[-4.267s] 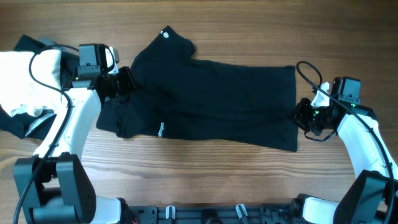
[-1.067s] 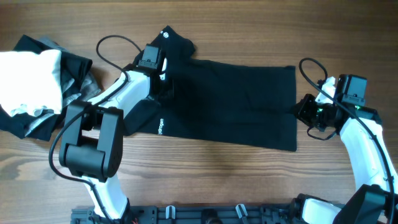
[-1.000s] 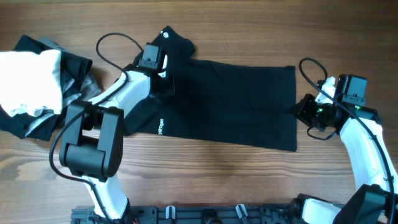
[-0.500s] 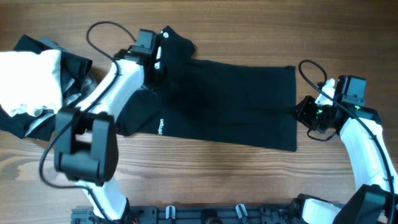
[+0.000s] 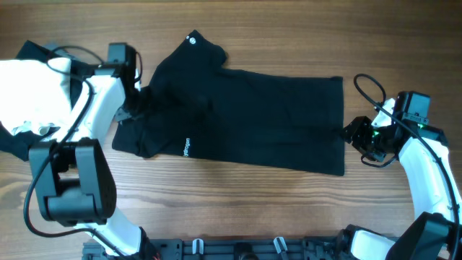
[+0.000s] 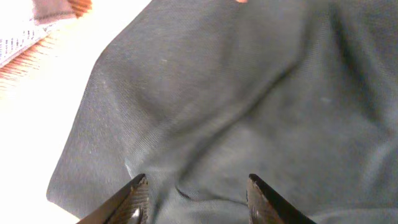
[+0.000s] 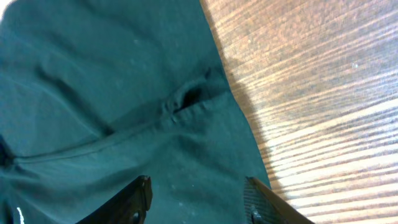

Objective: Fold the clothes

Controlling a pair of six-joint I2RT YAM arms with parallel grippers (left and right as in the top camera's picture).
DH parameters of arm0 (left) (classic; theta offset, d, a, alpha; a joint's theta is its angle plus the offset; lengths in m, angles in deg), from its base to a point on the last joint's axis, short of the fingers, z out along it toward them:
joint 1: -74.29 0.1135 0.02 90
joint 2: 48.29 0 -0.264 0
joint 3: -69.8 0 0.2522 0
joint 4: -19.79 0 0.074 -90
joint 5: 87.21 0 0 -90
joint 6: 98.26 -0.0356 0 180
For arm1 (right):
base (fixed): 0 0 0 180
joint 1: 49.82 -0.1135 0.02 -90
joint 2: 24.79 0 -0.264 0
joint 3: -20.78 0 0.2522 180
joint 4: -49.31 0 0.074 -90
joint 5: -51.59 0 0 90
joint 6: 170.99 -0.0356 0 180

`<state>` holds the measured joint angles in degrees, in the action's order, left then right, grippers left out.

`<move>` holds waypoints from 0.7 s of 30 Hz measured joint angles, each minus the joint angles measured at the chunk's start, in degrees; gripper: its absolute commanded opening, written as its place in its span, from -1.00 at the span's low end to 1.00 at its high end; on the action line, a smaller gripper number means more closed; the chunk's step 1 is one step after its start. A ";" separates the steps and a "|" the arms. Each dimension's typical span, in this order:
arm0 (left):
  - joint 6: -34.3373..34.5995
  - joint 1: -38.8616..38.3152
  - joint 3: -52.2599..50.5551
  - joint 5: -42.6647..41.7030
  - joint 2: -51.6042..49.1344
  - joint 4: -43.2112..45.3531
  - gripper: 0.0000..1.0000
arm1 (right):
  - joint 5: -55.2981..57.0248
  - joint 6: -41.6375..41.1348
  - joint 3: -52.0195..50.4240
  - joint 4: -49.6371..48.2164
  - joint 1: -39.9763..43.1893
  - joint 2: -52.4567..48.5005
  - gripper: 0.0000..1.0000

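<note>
A large black garment [image 5: 253, 123] of the clothes lies spread across the middle of the table. It has a small round white mark [image 5: 193, 40] at its top and white lettering [image 5: 186, 148] near its front edge. My left gripper [image 5: 138, 101] hovers at its left end, open, with rumpled black fabric [image 6: 224, 106] below the fingers [image 6: 134, 200] and nothing between them. My right gripper [image 5: 351, 134] is open over the garment's right edge [image 7: 124, 112], where a small fold puckers at the hem [image 7: 193, 96].
A heap of white, grey and black clothes [image 5: 32, 90] lies at the far left, close behind the left arm. Bare wooden table [image 5: 245, 202] runs along the front, and also right of the garment [image 7: 323, 93]. The arms' bases stand at the front edge.
Both grippers have opened and let go of the black fabric. The left arm swung toward the garment's upper middle and back to its left end. The right arm drew slightly right.
</note>
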<state>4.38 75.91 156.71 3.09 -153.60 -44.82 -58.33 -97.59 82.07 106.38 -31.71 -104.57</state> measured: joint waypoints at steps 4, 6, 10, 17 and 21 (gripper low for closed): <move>0.00 1.46 -4.57 -1.64 -0.68 4.87 -0.08 | 1.51 0.02 0.00 0.66 0.00 -1.03 0.30; -0.15 1.44 -6.16 -2.38 -1.44 6.73 -0.34 | 2.12 0.00 0.00 0.83 0.00 -1.42 0.37; -0.15 1.51 -8.31 -3.26 -2.36 10.05 -0.92 | 2.67 -0.48 -0.02 1.29 0.00 -2.75 0.39; -0.15 1.57 -8.44 -4.09 -2.32 10.69 -0.92 | 4.17 -1.18 -0.26 3.67 0.00 -5.55 0.35; -0.15 2.38 -8.44 -4.76 -2.29 10.78 -0.92 | 4.81 -1.38 -1.36 3.80 0.00 -7.82 0.23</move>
<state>4.23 78.30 148.27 -1.68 -155.90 -34.04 -53.52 -98.96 80.72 110.18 -31.71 -112.40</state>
